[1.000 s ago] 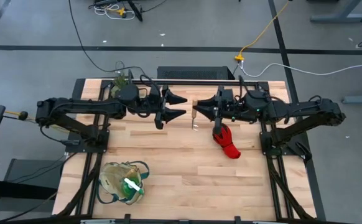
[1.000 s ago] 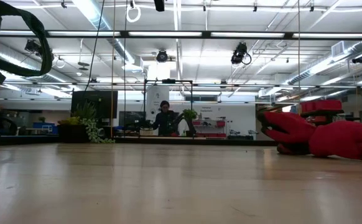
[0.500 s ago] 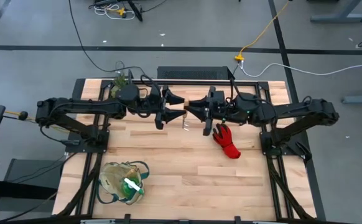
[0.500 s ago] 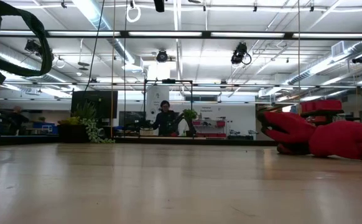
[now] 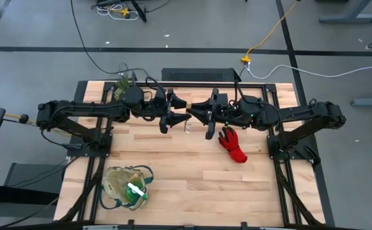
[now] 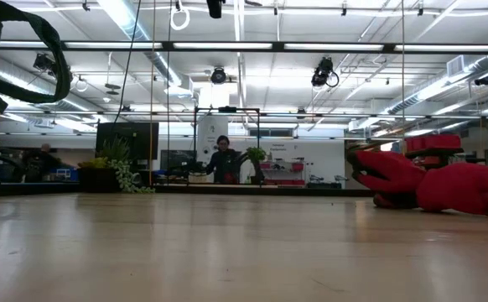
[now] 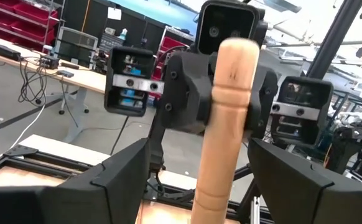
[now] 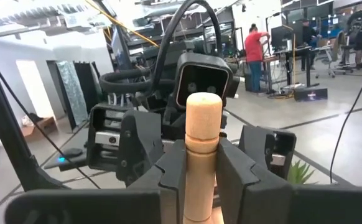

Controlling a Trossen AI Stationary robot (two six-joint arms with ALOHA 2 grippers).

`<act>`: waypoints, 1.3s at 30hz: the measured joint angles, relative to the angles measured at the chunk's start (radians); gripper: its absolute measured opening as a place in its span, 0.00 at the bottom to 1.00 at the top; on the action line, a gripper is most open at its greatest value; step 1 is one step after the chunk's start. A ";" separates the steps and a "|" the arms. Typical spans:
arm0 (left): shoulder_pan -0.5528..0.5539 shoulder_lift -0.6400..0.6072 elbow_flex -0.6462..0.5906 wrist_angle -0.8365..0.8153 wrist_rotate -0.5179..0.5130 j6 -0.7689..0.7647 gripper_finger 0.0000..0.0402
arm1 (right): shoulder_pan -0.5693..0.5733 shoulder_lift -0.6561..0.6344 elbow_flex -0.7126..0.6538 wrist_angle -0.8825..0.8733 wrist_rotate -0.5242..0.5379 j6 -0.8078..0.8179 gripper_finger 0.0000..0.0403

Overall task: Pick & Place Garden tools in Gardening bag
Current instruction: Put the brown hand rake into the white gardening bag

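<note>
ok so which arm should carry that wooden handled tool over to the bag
Left, probably. The bag lies on the left arm's side of the table, and the left tool is open around the handle that the right tool holds shut. Once the left closes, the right can let go.

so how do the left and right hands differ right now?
Right hand is shut on the wooden-handled tool; left hand stands open, its fingers either side of that handle, not clamped. Right arm reaches in from the table's right, left from the left. Both meet mid-table, raised above it.
</note>
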 joint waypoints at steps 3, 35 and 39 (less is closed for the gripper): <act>0.000 0.000 0.000 -0.006 0.006 -0.004 0.70 | 0.000 0.004 0.000 0.007 0.000 0.000 0.14; -0.004 0.000 0.000 -0.015 0.043 -0.003 0.48 | 0.000 0.005 0.000 0.014 0.000 0.002 0.15; -0.005 -0.001 0.000 -0.016 0.045 -0.002 0.43 | 0.000 0.005 0.000 0.014 0.000 0.002 0.15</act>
